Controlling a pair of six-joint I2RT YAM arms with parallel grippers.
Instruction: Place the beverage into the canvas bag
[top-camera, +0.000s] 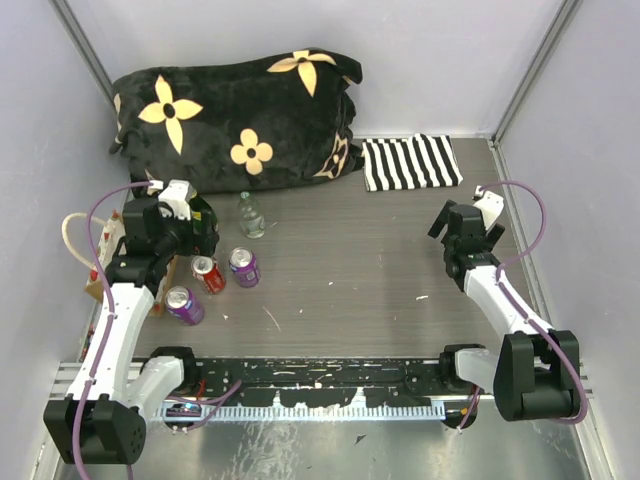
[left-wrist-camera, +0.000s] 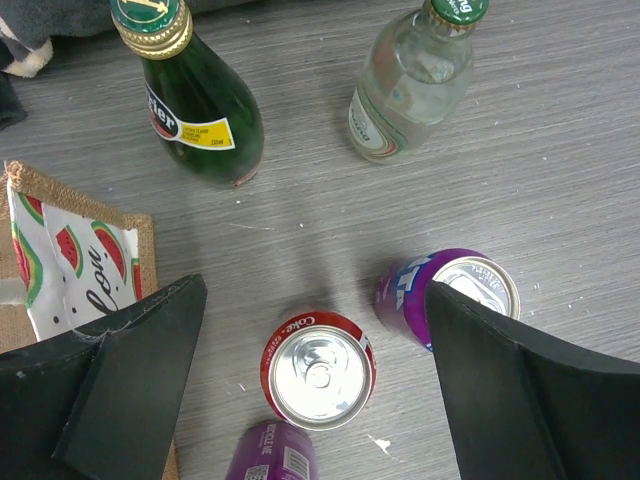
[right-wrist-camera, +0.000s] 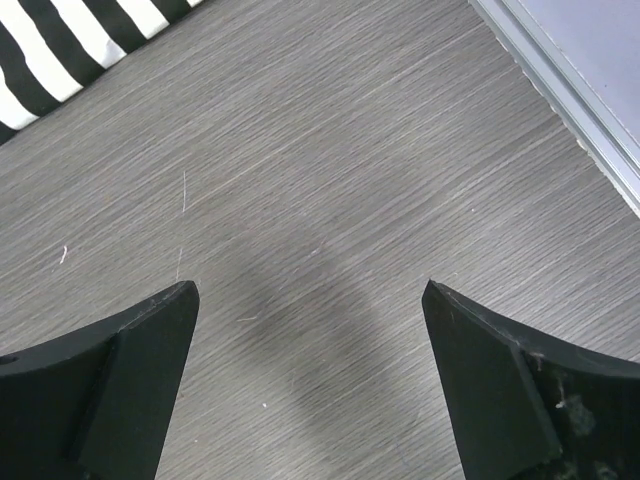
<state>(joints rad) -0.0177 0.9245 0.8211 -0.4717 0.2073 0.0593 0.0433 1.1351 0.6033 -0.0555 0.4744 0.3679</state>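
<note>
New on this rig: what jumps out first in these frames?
The big black plush with yellow flowers fills the back left, with a black-and-white striped cloth to its right. The open left gripper hangs over a cluster of cans and bottles, a red can right below it and the canvas bag at its left.

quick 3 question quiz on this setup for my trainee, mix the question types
1. True or false: the left fingers hold a bottle.
2. How many cans stand on the table? A two, B three, C five.
3. Fill in: the right fingers hang open above the table near the ___ cloth.

Key: 1 false, they are open above the red can. 2 B. 3 striped.
</note>
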